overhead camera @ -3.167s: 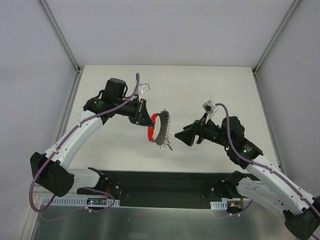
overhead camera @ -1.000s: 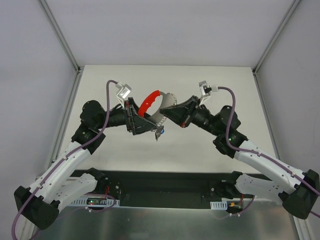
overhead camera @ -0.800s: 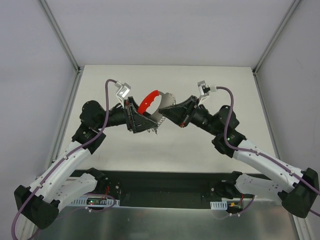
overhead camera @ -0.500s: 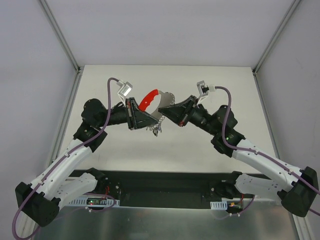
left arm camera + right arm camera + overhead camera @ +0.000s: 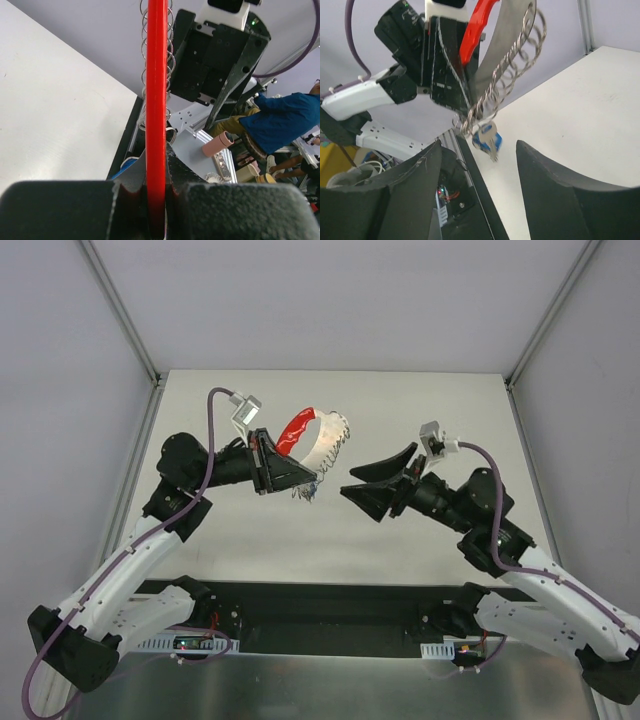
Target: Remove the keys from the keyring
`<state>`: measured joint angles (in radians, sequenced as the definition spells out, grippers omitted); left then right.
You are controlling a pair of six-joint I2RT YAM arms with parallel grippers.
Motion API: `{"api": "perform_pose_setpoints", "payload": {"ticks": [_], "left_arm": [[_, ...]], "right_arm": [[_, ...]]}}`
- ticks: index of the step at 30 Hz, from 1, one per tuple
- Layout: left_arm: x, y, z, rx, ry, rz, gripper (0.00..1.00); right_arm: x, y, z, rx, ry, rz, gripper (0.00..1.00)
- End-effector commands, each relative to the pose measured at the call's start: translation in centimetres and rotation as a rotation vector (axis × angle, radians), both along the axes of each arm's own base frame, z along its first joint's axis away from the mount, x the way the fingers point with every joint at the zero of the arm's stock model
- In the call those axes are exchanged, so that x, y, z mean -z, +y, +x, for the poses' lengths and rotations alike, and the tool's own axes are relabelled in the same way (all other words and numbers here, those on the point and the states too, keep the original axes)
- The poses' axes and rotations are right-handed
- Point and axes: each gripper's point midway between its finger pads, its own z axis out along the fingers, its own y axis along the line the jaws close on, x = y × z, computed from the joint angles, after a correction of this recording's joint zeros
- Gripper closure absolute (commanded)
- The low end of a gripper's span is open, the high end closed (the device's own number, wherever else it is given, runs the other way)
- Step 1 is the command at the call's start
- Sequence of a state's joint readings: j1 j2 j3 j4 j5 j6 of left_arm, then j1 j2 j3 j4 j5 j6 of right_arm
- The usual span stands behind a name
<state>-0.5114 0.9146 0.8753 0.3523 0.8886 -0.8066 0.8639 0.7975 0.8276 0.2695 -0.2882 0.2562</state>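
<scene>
My left gripper (image 5: 300,472) is shut on the keyring's curved red handle (image 5: 298,430) and holds it in the air above the table. The handle runs edge-on between my jaws in the left wrist view (image 5: 156,100). The silvery wire ring coils (image 5: 335,436) curve beyond the handle, and they also show in the right wrist view (image 5: 512,70). The keys (image 5: 308,490) hang below; one with a blue head (image 5: 487,137) dangles from the coils. My right gripper (image 5: 352,483) is open and empty, a short way right of the keys, touching nothing. Its fingers (image 5: 415,200) frame the blue-headed key.
The white table (image 5: 420,410) lies under both arms, with a black rail (image 5: 320,605) along its near edge. Metal frame posts (image 5: 120,310) and grey walls enclose the sides and back.
My right gripper was up against the wire coils; it has drawn back to the right and now stands open. My left gripper still holds the red handle and has shifted slightly.
</scene>
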Motion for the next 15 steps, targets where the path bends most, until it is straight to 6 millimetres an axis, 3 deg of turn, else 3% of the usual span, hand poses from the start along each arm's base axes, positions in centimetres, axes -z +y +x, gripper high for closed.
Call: {"api": "perform_pose_setpoints", "payload": {"ticks": [1,5,11,15], "left_arm": [[-3.9,0.3,-0.8,-0.002,-0.055,-0.074,1.00],[-4.2,0.3,-0.8,0.005,-0.046,-0.077,1.00],[-4.2,0.2,-0.7,0.009,-0.025,-0.083,1.00],[-4.4,0.2,-0.8,0.011,-0.027,-0.087,1.00]], "right_arm": [[2.7,-0.9,-0.8,0.007,-0.112,-0.108,0.36],[2.5,-0.2,-1.7,-0.034,-0.196,-0.101,0.37],[3.0,1.8,-0.4,0.018,-0.243,-0.179,0.38],[2.2,2.6,0.0,0.050,-0.262,-0.159,0.39]]}}
